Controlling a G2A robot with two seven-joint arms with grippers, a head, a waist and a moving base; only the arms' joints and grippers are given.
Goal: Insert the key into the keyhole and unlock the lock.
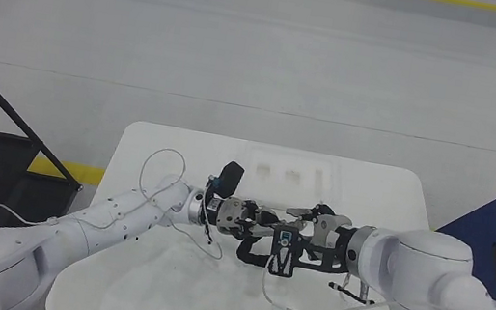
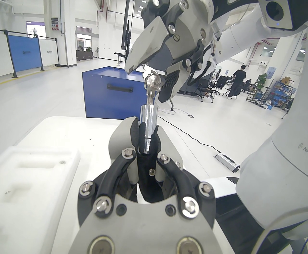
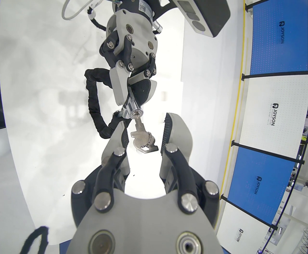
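Held clear above the tabletop [image 1: 380, 186]. In the tightly closed left end effector [image 2: 145, 134], the chrome lock [image 2: 148, 115], long axis aimed straight at the right end effector [image 3: 145, 123]. In its keyhole [image 3: 136, 112], the key [image 3: 142, 138], shank in line with the lock, head outward between the right's parted fingers.

Glossy white arms [image 1: 110, 226]; grey left end effector [image 2: 144, 127], black links [image 2: 113, 173], silver screws [image 2: 102, 205]

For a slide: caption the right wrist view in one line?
Key sits in the lock held by the left gripper; the open right gripper flanks the key's head.
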